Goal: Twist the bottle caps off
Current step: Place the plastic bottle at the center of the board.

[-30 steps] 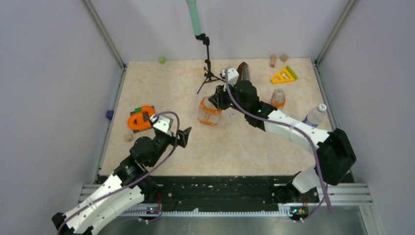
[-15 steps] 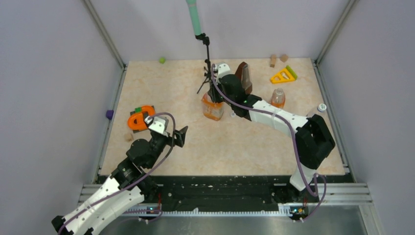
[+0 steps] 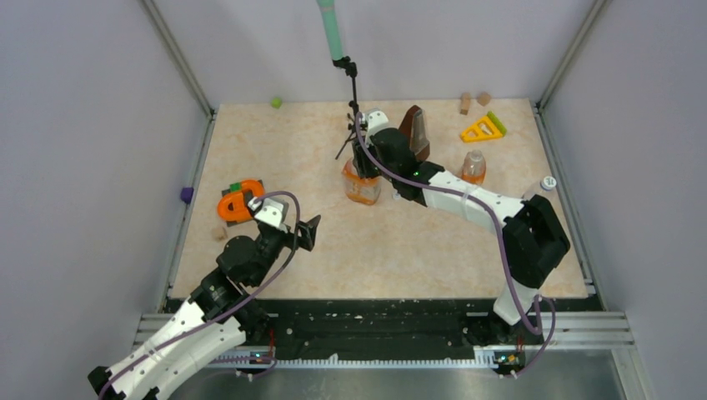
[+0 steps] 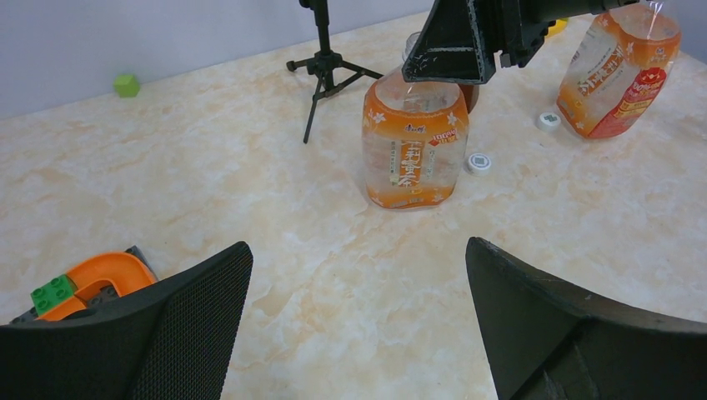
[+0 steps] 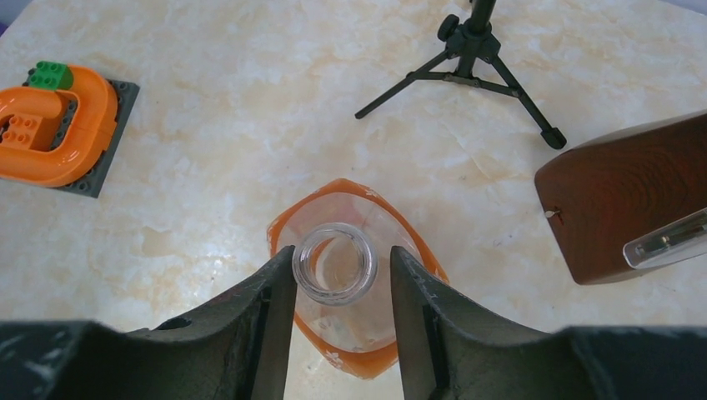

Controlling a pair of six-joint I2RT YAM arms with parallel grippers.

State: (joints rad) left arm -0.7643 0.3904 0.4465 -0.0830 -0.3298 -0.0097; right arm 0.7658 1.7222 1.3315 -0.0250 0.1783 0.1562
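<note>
The squat bottle [image 4: 414, 137] with the orange label stands upright, its neck bare. The right gripper [image 5: 342, 252] hangs directly above it, its jaws loosely bracketing the neck with a sliver of gap on one side, gripping nothing. One white cap [image 4: 478, 162] lies just beside this bottle. A second cap [image 4: 548, 121] lies beyond, toward the slim bottle [image 4: 619, 71]. The left gripper [image 4: 358, 250] faces the squat bottle from well apart, jaws spread wide and empty.
</note>
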